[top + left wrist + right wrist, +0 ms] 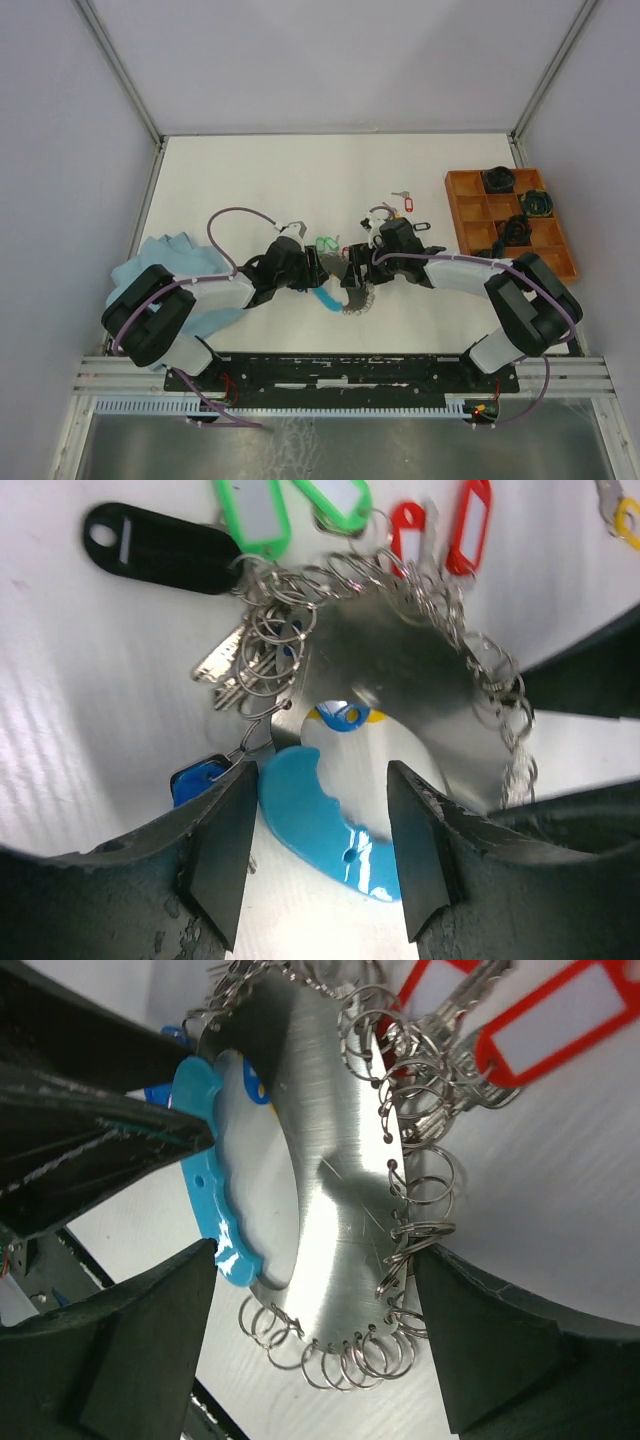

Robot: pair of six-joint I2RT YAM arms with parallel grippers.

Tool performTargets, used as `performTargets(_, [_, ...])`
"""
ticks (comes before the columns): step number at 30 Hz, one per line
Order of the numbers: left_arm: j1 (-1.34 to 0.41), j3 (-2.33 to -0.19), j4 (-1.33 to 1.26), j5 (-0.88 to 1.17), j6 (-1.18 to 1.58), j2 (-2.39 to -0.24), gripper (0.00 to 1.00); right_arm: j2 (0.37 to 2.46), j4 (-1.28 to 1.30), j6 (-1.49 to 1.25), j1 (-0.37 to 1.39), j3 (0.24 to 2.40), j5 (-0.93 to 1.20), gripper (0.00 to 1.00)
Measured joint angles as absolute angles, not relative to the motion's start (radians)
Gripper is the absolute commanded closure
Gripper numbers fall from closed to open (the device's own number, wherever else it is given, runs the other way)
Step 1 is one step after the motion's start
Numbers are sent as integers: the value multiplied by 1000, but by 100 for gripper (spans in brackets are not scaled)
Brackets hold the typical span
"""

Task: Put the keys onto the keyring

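**Kid:** What is your left hand doing?

**Me:** My left gripper (320, 775) has its fingers part way apart. The blue sleeve (310, 825) of the keyring (400, 670) lies between them. One finger (225, 850) is right up against the sleeve. I cannot tell if I am pinching it or am just around it.

**Kid:** And your right hand?

**Me:** My right gripper (315, 1252) is spread wide. The shiny flat part of the keyring sits between its fingers. The little rings (405, 1210) run all along its edge and come very close to one finger. I am not squeezing it.

**Kid:** Where is the keyring?

**Me:** From above, it lies on the white table (250, 170), between my two hands, at 12 o'clock from my bases.

**Kid:** And the keys?

**Me:** A bunch of keys (235, 665) hangs on the little rings at 11 o'clock from the sleeve. Their tags fan out at 12 o'clock: a black tag (160, 545), a green tag (255, 515) and a red tag (470, 525). One lone key (402, 200) lies at 1 o'clock from the keyring, apart from it.
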State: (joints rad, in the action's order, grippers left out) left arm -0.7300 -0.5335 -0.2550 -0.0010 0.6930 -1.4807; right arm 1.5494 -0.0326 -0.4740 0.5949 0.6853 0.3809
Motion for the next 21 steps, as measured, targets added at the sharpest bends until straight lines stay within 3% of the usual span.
performTargets(12, [-635,-590,-131,-106,577,-1477,36,1490,15,-538,684,676,374,10])
performTargets(21, [-612,-600,-31,-53,563,-1333,29,1372,211,-386,660,771,199,12])
